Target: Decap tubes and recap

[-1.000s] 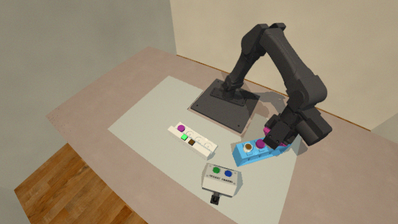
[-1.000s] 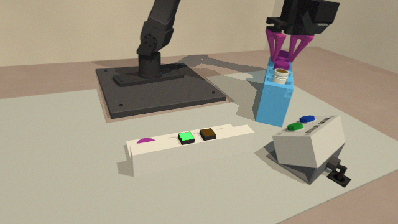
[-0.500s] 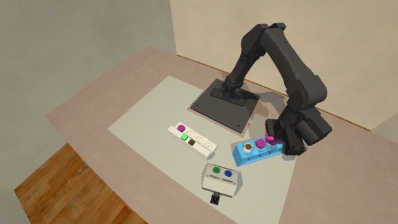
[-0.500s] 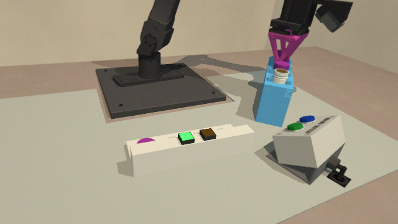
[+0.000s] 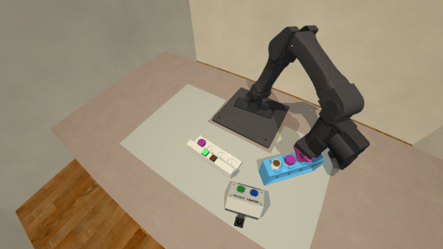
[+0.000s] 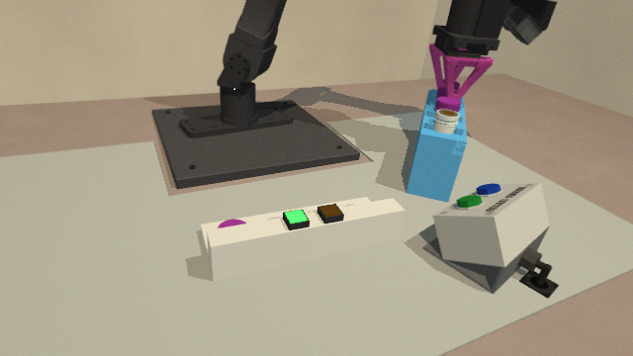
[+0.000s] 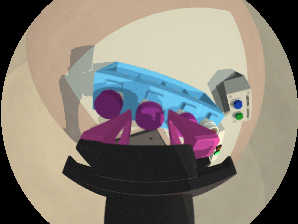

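Note:
The blue decapping station (image 5: 291,167) holds the tubes. Tube 4 (image 5: 275,163) at its near end stands open, with brown liquid showing (image 6: 447,119). Tube 3 beside it carries a magenta cap (image 5: 289,159). My gripper (image 5: 305,156) hangs over tube 2. In the wrist view its magenta fingers stand open on either side of the cap on tube 2 (image 7: 150,113) without pinching it. Tube 1 is hidden behind the arm in the top and exterior views. One magenta cap (image 5: 201,142) lies in the end nest of the cap tray (image 5: 214,155). The green lamp (image 5: 205,152) is lit and the amber lamp (image 5: 213,158) is dark.
The key desk (image 5: 246,200) with the green key (image 5: 240,189) and the blue key (image 5: 254,193) stands in front of the station. The arm's dark base plate (image 5: 247,117) lies behind the tray. The other nests of the tray look empty.

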Action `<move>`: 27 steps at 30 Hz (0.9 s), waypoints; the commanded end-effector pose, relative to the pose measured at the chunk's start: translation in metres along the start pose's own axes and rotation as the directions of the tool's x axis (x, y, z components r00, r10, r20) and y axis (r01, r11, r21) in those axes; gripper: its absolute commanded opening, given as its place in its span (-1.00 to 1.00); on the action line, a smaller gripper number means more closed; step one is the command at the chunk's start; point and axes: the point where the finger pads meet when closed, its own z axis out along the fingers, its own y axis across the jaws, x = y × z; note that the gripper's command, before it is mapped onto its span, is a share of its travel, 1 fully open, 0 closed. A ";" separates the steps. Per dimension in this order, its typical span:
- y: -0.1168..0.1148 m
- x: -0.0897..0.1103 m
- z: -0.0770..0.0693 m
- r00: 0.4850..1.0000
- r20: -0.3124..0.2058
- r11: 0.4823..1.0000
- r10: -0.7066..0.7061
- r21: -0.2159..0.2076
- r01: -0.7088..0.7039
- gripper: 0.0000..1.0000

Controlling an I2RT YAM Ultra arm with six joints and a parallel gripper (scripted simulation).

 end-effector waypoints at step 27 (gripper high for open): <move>-0.001 -0.002 -0.004 0.835 0.008 0.835 -0.550 0.010 0.550 -1.00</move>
